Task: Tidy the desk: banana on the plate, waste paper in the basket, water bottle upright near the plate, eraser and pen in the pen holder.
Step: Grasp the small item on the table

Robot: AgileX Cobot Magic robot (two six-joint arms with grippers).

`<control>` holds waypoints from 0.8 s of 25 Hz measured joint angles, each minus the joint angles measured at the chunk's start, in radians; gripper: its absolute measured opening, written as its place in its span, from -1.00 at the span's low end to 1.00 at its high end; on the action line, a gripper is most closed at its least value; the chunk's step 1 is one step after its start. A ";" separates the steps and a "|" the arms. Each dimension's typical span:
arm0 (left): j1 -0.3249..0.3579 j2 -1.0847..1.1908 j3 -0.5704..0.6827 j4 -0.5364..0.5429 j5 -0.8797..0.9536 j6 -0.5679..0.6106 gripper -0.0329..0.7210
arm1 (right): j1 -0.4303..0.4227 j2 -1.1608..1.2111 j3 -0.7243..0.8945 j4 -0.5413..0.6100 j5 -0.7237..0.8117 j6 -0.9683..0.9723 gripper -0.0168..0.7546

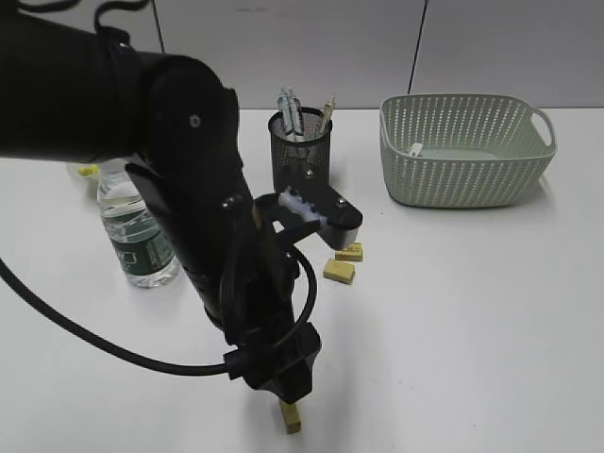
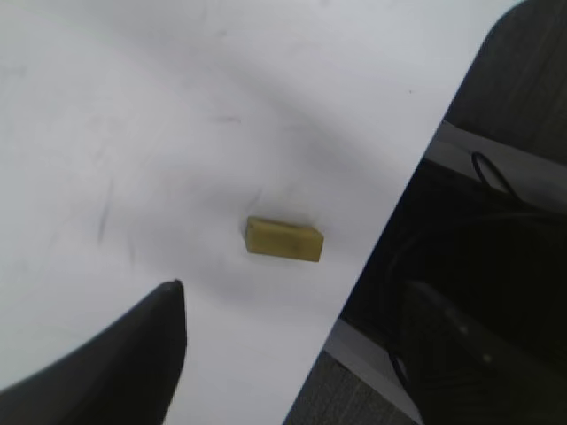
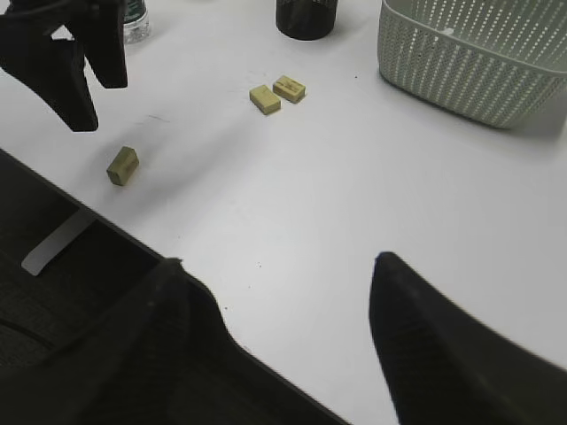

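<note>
At the near edge of the white surface (image 1: pixel 491 321), the left hand (image 3: pixel 84 66) hangs with fingers spread wide and empty over a yellow eraser (image 2: pixel 283 239). That eraser lies close to the drop-off, so a clumsy pinch could nudge it overboard. The sage basket (image 1: pixel 467 151) sits far right, the upright water bottle (image 1: pixel 137 231) left, the black mesh pen holder (image 1: pixel 300 151) between. Two more erasers (image 1: pixel 343 262) lie close together in front of it. The right hand (image 3: pixel 283 345) hovers open, holding nothing.
</note>
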 joint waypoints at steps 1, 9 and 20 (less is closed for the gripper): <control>0.000 0.017 -0.001 0.000 0.003 0.002 0.64 | 0.000 0.000 0.000 0.000 0.000 0.000 0.36; -0.028 0.072 -0.003 0.080 0.002 0.099 0.68 | 0.000 0.000 0.000 0.000 0.000 0.000 0.36; -0.048 0.098 -0.003 0.103 -0.035 0.230 0.66 | 0.000 0.000 0.000 -0.001 0.000 0.000 0.36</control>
